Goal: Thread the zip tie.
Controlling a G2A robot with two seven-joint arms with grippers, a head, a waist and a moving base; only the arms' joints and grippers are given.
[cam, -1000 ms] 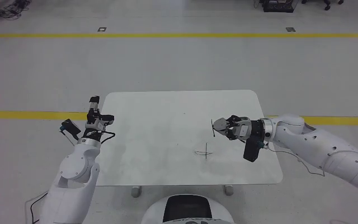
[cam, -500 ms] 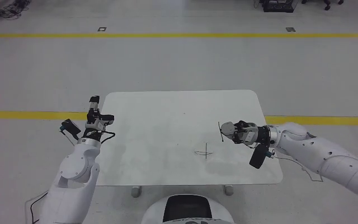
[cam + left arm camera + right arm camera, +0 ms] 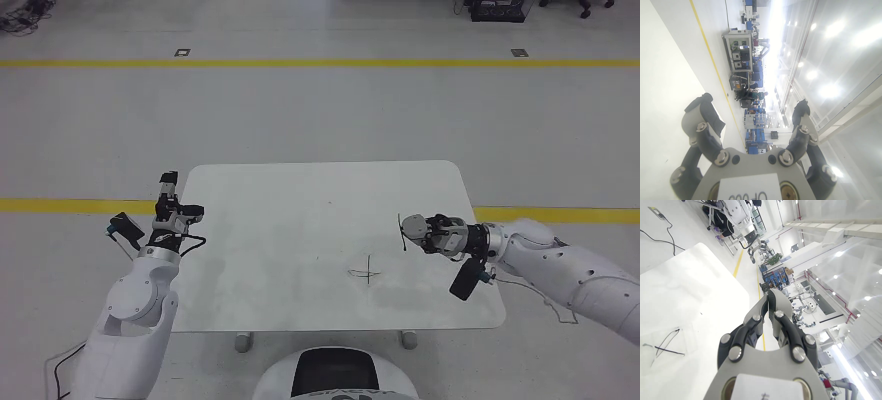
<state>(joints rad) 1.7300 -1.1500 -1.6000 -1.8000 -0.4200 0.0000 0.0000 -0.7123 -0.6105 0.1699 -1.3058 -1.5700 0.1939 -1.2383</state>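
A thin black zip tie (image 3: 401, 233) is held roughly level over the right part of the white table (image 3: 290, 200), pinched at the tips of my right gripper (image 3: 410, 233). In the right wrist view the fingers (image 3: 779, 300) are pressed together with the black strip (image 3: 768, 302) between them. On the table, left of and nearer than that gripper, lie thin black crossed lines (image 3: 367, 270), also seen as crossed lines (image 3: 668, 344) in the right wrist view. My left gripper (image 3: 172, 198) stays at the table's left edge, open (image 3: 753, 100) and holding nothing, pointing out at the room.
The white table's corner (image 3: 742, 289) is rounded, with grey floor and a yellow floor line (image 3: 320, 63) beyond. A small dark speck (image 3: 701, 313) lies on the tabletop.
My right gripper has carried the zip tie to the right and slightly toward the table's near side. The left arm has not moved.
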